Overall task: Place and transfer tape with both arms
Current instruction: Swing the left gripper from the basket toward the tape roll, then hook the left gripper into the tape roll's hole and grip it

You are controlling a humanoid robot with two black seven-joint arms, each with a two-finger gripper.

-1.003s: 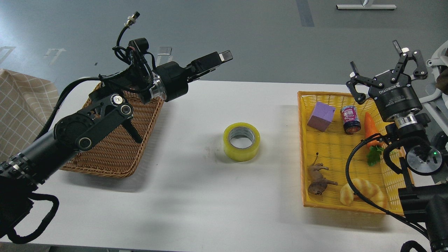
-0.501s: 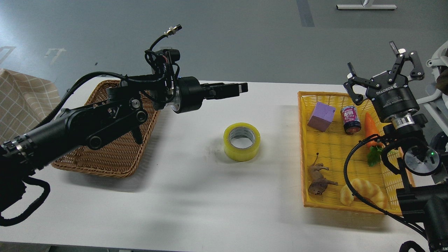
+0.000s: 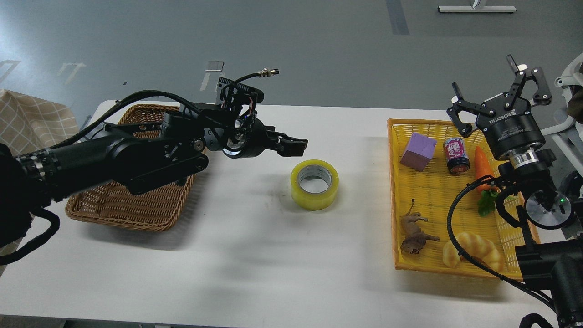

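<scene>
Head view shows the left gripper [image 3: 296,146] hovering just up-left of the wide roll of translucent yellow packing tape [image 3: 314,184], which lies flat mid-table on the white table [image 3: 255,255]. With its fingers seen end-on, I cannot tell for sure how far apart they are. This appears to be the approach step; next it should descend and straddle the roll's wall. Over the last second this arm has swung lower and toward the tape. The right gripper [image 3: 498,95] waits spread wide above the yellow plastic basket [image 3: 392,191].
</scene>
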